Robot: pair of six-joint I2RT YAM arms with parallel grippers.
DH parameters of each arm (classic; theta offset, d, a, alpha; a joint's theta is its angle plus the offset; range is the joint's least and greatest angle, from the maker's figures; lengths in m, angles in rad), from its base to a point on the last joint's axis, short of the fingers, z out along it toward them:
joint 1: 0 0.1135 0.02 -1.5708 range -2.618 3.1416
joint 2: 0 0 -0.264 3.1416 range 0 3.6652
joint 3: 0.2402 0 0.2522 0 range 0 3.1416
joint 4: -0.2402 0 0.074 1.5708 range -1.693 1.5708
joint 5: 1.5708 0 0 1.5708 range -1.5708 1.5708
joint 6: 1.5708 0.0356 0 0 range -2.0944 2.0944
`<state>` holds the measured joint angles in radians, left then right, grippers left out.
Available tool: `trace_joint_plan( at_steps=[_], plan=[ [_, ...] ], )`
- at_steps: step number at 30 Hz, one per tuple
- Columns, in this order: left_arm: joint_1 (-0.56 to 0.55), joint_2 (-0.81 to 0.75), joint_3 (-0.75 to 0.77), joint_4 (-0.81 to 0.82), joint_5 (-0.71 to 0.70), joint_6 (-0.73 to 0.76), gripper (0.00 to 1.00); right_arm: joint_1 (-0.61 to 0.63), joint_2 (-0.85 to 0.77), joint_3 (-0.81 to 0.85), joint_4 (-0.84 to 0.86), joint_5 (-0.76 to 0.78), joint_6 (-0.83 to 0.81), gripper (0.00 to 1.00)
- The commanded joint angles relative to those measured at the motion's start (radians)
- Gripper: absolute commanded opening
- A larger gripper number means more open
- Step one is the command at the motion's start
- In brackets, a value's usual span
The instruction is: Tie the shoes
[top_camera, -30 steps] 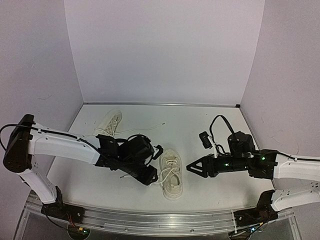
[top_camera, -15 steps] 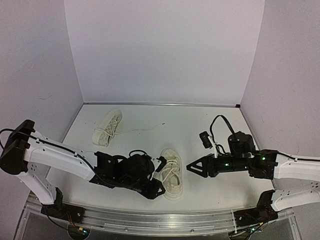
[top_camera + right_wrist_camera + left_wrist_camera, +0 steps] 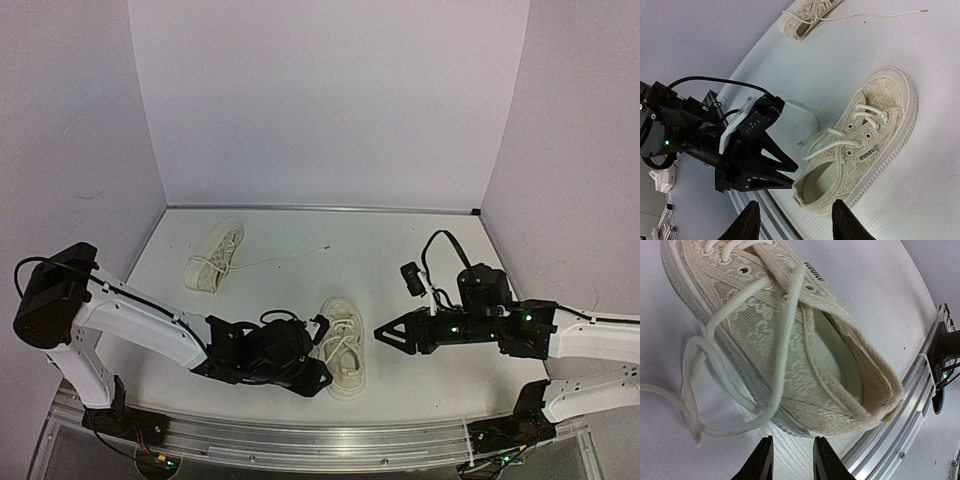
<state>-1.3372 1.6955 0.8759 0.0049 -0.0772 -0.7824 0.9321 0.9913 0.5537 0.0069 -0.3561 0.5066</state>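
Observation:
The near shoe (image 3: 343, 345) lies toe away from me, with loose laces (image 3: 705, 405) spilled on its left side; it also shows in the left wrist view (image 3: 790, 335) and the right wrist view (image 3: 865, 140). My left gripper (image 3: 322, 378) sits low beside this shoe's heel, its fingers (image 3: 761, 462) slightly apart with nothing between them. My right gripper (image 3: 382, 335) is open and empty, just right of the shoe, apart from it. The second shoe (image 3: 213, 255) lies at the back left, one lace (image 3: 290, 258) trailing right.
An aluminium rail (image 3: 300, 440) runs along the table's near edge, close behind the near shoe's heel (image 3: 910, 405). White walls close the back and sides. A black cable (image 3: 435, 248) loops above my right arm.
My left gripper has moved from the laces left of the near shoe down toward the near edge, to beside the heel. The right arm and both shoes have stayed put.

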Motion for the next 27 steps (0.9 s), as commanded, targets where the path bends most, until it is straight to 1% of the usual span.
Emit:
trace_joint_plan(
  at_steps=[1, 10, 16, 21, 27],
  plan=[
    [0.027, -0.004, -0.037, 0.082, -0.018, -0.022, 0.28, 0.005, -0.022, -0.005, 0.025, 0.018, 0.006, 0.46],
    [0.049, 0.023, -0.051, 0.127, 0.003, 0.0, 0.25, 0.006, -0.018, -0.006, 0.022, 0.019, 0.004, 0.46],
    [0.071, 0.04, -0.036, 0.126, 0.016, 0.013, 0.25, 0.004, -0.018, -0.006, 0.021, 0.019, 0.002, 0.46],
    [0.086, 0.061, -0.032, 0.142, 0.025, 0.025, 0.19, 0.005, -0.02, -0.004, 0.016, 0.018, 0.001, 0.46],
    [0.091, 0.082, -0.028, 0.175, 0.047, 0.038, 0.17, 0.005, -0.017, -0.001, 0.011, 0.022, -0.002, 0.46]
  ],
)
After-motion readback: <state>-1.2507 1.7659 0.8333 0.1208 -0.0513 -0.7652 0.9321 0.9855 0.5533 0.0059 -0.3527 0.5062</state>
